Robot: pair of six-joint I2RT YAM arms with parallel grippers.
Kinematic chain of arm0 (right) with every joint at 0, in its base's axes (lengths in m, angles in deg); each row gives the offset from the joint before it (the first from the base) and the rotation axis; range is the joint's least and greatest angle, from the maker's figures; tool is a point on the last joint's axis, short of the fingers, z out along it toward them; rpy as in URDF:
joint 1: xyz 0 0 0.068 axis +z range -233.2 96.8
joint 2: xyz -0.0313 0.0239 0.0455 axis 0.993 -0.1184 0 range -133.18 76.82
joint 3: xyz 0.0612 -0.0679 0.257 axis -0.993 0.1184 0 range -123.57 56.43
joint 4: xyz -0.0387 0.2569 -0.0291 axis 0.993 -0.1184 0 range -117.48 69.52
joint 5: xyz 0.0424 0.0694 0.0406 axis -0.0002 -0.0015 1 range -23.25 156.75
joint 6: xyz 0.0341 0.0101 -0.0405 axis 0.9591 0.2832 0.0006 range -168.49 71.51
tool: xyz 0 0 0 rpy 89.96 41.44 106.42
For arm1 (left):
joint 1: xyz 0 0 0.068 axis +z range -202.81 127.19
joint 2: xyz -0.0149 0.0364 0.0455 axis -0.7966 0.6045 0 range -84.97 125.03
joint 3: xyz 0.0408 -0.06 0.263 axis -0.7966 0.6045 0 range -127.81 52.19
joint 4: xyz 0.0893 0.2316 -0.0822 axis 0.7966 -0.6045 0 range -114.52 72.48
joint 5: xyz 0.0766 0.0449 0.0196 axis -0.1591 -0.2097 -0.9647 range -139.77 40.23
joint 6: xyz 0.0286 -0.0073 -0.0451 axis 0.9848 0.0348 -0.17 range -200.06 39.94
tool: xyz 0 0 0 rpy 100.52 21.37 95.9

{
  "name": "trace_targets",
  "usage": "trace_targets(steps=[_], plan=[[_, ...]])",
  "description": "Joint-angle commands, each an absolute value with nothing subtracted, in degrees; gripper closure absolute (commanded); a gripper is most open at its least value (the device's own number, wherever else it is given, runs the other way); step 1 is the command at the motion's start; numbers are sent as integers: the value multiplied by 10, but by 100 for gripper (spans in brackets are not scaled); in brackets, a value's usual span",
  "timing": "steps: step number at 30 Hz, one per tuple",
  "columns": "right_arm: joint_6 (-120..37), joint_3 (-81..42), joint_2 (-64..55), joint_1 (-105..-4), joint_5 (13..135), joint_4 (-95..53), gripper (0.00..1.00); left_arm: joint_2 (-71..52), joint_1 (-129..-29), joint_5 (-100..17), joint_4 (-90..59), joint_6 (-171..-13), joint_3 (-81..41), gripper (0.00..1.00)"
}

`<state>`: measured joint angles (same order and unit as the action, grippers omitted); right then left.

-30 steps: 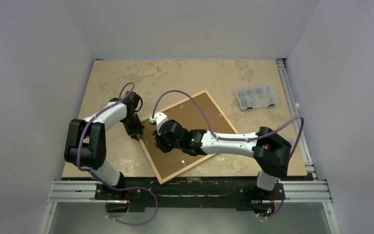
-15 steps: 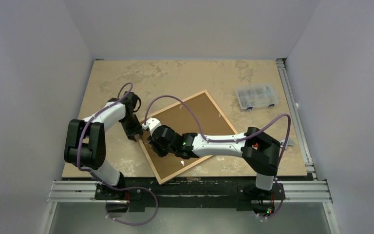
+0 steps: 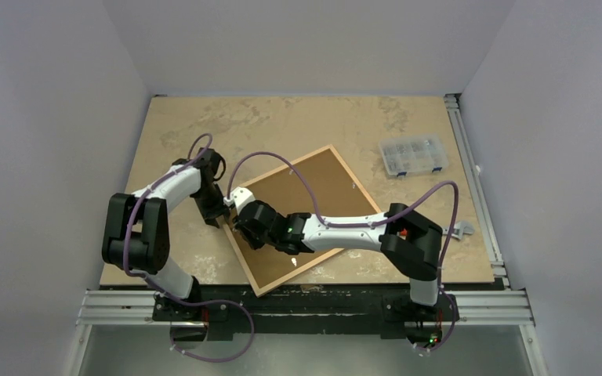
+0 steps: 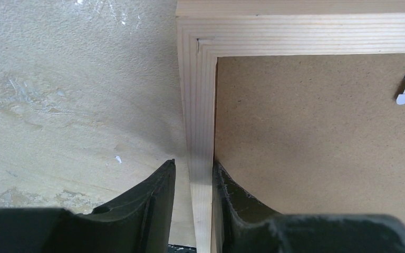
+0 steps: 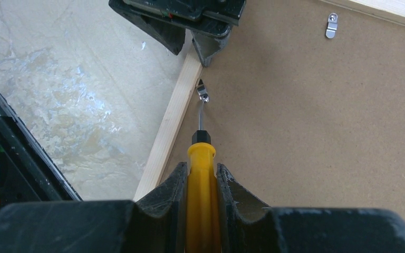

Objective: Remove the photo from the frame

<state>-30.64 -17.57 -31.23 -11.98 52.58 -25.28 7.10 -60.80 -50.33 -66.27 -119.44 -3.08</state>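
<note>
1. The frame [image 4: 200,116] lies face down and askew on the bench [image 3: 282,117]. It holds a brown backing board [image 4: 316,137]. The photo is hidden.
2. The right arm stretches low and leftward across the board. The right gripper [image 5: 201,167] is clamped on a yellow-handled screwdriver [image 5: 201,158], whose tip meets a metal turn clip [image 5: 203,92] beside the frame's left rail.
3. The left arm is folded, its wrist pointing down. The left gripper [image 4: 194,163] straddles that rail, slightly parted, with a gap on the outer side.
4. Far right, a clear compartment box [image 3: 414,155] holds small parts, too small to name.
</note>
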Motion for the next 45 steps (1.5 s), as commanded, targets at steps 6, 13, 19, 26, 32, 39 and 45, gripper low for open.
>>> trace_targets(steps=[6, 13, 19, 26, 32, 39, 45], plan=[[-314, -209, -328, -118, 522, -242, 100, 54, -606, -501, -669, -1194, -15, 68], [-313, -218, -339, -118, 507, -245, 100, 55, -606, -500, -669, -1195, -18, 66], [-305, -226, -348, -118, 483, -253, 100, 50, -606, -500, -667, -1196, -11, 66], [-298, -229, -350, -118, 467, -269, 100, 49, -606, -486, -664, -1196, -10, 66], [-294, -219, -345, -118, 462, -272, 100, 51, -606, -487, -662, -1196, -9, 67], [-292, -209, -333, -118, 462, -273, 100, 53, -606, -488, -660, -1196, -7, 67], [-288, -197, -324, -118, 463, -273, 100, 54, -606, -488, -659, -1194, -7, 67]])
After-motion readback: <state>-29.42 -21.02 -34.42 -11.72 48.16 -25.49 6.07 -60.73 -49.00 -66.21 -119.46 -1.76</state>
